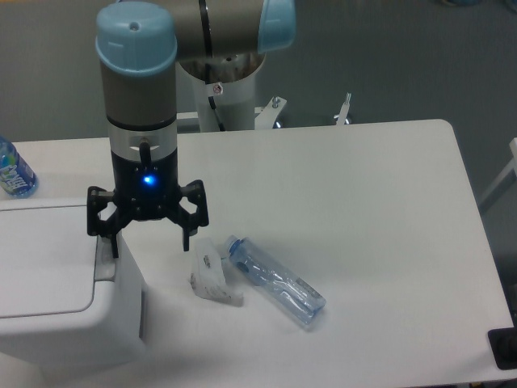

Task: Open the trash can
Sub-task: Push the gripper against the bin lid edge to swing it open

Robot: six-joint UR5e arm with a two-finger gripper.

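Note:
The trash can (56, 323) is a large white bin at the lower left, with its flat lid (40, 259) down. A grey push-button strip (103, 265) runs along the lid's right edge. My gripper (151, 245) is open and empty and points down at a tilt over the can's right edge. Its left fingertip (114, 242) is at the top end of the grey strip; I cannot tell whether it touches. Its right fingertip (187, 240) hangs over the table beside the can.
A clear plastic bottle (275, 280) lies on the table to the right of the gripper. A crumpled white wrapper (212, 276) lies between it and the can. A blue-labelled bottle (12, 170) stands at the far left edge. The arm's base (222, 101) is behind.

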